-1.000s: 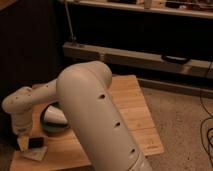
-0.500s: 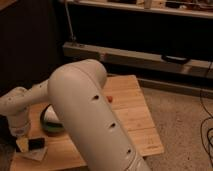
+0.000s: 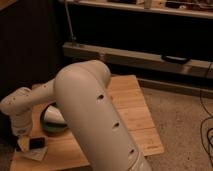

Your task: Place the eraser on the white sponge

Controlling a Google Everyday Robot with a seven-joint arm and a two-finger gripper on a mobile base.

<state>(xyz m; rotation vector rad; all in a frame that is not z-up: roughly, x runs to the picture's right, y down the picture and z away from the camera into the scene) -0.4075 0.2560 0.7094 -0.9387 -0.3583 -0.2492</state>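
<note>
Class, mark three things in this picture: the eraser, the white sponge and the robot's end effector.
Eraser (image 3: 37, 143): camera view, middle of its black top.
White sponge (image 3: 40, 153): camera view, pale edge showing below the eraser.
End effector (image 3: 22, 143): camera view, its tip at the table's left edge, beside the eraser.
</note>
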